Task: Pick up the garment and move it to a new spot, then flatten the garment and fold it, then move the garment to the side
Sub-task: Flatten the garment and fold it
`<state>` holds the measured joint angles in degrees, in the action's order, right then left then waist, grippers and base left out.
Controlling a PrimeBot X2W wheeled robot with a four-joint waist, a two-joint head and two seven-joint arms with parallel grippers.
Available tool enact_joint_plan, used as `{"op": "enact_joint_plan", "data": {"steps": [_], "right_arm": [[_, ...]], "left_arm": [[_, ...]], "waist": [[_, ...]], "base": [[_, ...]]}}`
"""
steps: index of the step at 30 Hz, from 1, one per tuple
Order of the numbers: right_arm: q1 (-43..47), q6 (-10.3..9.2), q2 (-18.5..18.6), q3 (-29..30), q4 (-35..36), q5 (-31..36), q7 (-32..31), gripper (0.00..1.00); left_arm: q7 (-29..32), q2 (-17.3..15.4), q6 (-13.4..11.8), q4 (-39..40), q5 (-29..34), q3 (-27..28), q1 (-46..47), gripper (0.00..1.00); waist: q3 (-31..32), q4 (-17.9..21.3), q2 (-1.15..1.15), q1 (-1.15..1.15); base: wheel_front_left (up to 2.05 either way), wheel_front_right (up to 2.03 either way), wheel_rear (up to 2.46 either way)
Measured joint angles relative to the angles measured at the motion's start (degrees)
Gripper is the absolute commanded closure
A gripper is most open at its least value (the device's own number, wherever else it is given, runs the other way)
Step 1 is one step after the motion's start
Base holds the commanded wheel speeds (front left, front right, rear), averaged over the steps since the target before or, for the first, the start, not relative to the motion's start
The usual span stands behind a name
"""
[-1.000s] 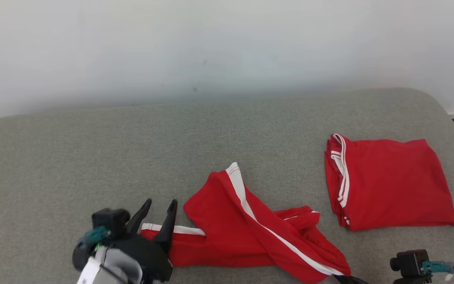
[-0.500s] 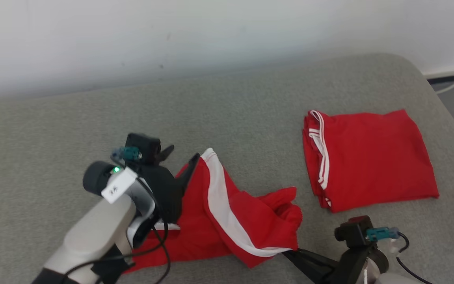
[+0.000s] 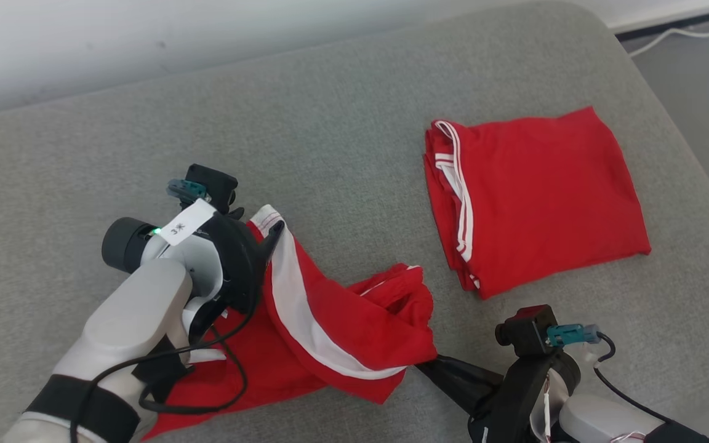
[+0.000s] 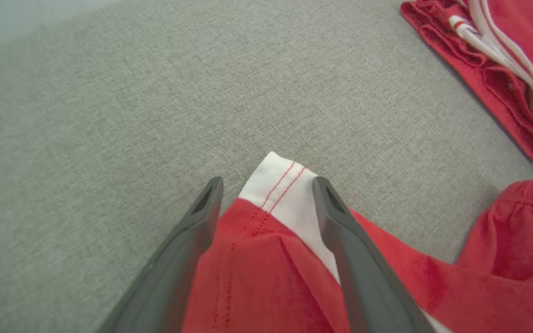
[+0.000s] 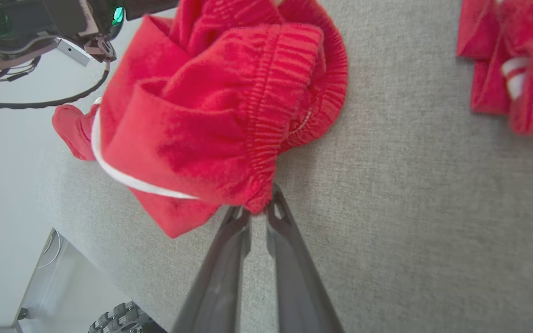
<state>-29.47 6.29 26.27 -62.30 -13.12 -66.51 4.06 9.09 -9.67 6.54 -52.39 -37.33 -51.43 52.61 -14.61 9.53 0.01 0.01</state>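
Note:
The garment (image 3: 330, 320), red shorts with a white side stripe, lies crumpled at the near middle of the grey cushion (image 3: 330, 123). My left gripper (image 3: 256, 220) is open, its two fingers standing either side of the white-striped hem corner. In the left wrist view that corner of the garment (image 4: 275, 185) sits between the spread fingers of the left gripper (image 4: 266, 185). My right gripper (image 3: 421, 367) is shut on the garment's bunched waistband edge. In the right wrist view the right gripper (image 5: 258, 210) pinches the ribbed waistband of the garment (image 5: 201, 115), which is slightly lifted.
A second red garment (image 3: 539, 197), folded, lies on the cushion to the right, also seen as a folded red garment (image 4: 502, 69) in the left wrist view. Bare grey fabric stretches behind and to the left. The cushion's rounded right edge drops to floor with a white cable (image 3: 687, 37).
The head camera has tilted down and shifted. My left gripper has moved from the leg hem near the front edge forward to the striped corner. The right gripper has moved a little, still holding the bunched waistband.

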Motion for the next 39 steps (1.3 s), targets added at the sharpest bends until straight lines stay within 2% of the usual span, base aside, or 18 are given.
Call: {"op": "enact_joint_plan", "data": {"steps": [7, 8, 9, 17, 22, 26, 28, 33, 36, 39], "right_arm": [[-0.57, 0.00, -0.32, 0.30, -1.34, 0.57, 0.57, 1.00], [-0.64, 0.00, -0.38, 0.30, -1.44, 0.60, 0.64, 1.00], [-0.65, 0.00, -0.40, 0.40, -1.55, 0.62, 1.09, 1.00], [-0.64, 0.01, -0.21, 1.20, -2.94, 0.67, 2.63, 1.00], [-1.77, 0.09, 0.48, 4.03, -4.49, 0.44, 4.68, 1.00], [-8.22, 0.25, 0.18, 6.91, -7.01, 0.24, 5.56, 1.00], [-14.29, 0.26, -0.91, 9.06, -9.17, 0.54, 6.08, 1.00], [-21.76, 0.31, -4.20, 13.26, -12.71, 0.74, 8.70, 1.00], [-21.48, 0.48, -5.28, 13.96, -14.50, 0.05, 9.56, 1.00], [-16.22, 0.77, -5.16, 11.20, -15.34, -0.09, 9.54, 1.00]], "left_arm": [[0.45, 1.47, 0.52, -3.45, 0.00, -1.00, 2.06, 0.02], [0.45, 1.49, 0.53, -3.83, 0.02, -1.20, 2.33, 0.56], [0.45, 1.74, 0.53, -4.25, 0.05, -1.45, 2.66, 1.00], [-1.47, 3.66, 0.58, -6.26, -0.51, -1.36, 4.11, 1.00], [-4.89, 4.04, 0.59, -6.59, -3.42, 1.65, 5.29, 1.00], [-8.62, 2.75, 0.60, -6.73, -4.46, 4.61, 9.20, 1.00], [-11.91, 1.16, 0.60, -6.57, -6.78, 7.49, 11.51, 1.00], [-18.72, -0.29, 0.60, -4.87, -7.60, 10.40, 13.11, 1.00], [-22.98, -0.73, 0.60, -3.44, -8.22, 11.70, 11.74, 1.00], [-23.30, -0.08, 0.60, -2.55, -10.55, 12.03, 4.16, 1.00]], "waist": [[-2.68, 1.55, 0.00, 0.00], [-2.87, 1.62, 0.00, -0.01], [-2.97, 1.61, 0.00, -0.01], [-2.42, -0.21, 0.00, 0.00], [-1.54, -2.24, 0.00, -0.01], [-0.45, -4.33, 0.00, -0.01], [0.67, -6.05, 0.00, -0.01], [3.15, -8.82, 0.00, -0.01], [5.09, -10.24, 0.00, -0.02], [7.28, -11.51, -0.01, -0.02]], "base": [[0.00, 0.00, 0.00], [0.00, 0.00, 0.00], [0.00, 0.00, 0.00], [0.00, 0.00, 0.00], [0.00, 0.00, 0.00], [0.00, 0.00, 0.00], [0.00, 0.00, 0.00], [0.00, 0.00, 0.00], [0.00, 0.00, 0.00], [0.00, 0.00, 0.00]]}}
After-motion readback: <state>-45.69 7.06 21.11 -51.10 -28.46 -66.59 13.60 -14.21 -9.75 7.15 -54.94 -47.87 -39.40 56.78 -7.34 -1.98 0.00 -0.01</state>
